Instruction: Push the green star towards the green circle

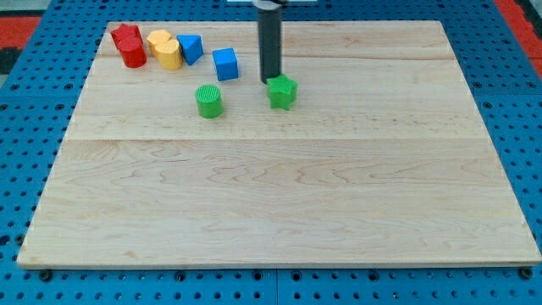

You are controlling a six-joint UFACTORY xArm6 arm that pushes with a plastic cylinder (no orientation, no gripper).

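1. A pale wooden board (279, 195) made of joined planks is filling most of the view, lying on a blue perforated base (525, 102) whose holes are showing on all sides; a strip of red is showing at the view's top corners.
2. The dark rod is coming straight down from the view's top edge, upright, with my tip (270, 80) sitting at the board near its top centre. There are no jaws on this arm, only the plain rod end, so nothing is opening, closing or gripping.
3. The green star (283, 91) is lying immediately below and slightly right of my tip, touching it or very nearly so; the exact contact is too close to tell.
4. The green circle (208, 101) is standing to the left of my tip and a little lower, apart from the star, with bare board lying between the two green blocks.
5. A blue cube (225, 64) is sitting near my tip on its left, slightly higher.
6. Farther left, a blue wedge-like block (190, 48) is touching a pair of yellow blocks (164, 48), and two red blocks (129, 46) are clustering at the board's top left corner.
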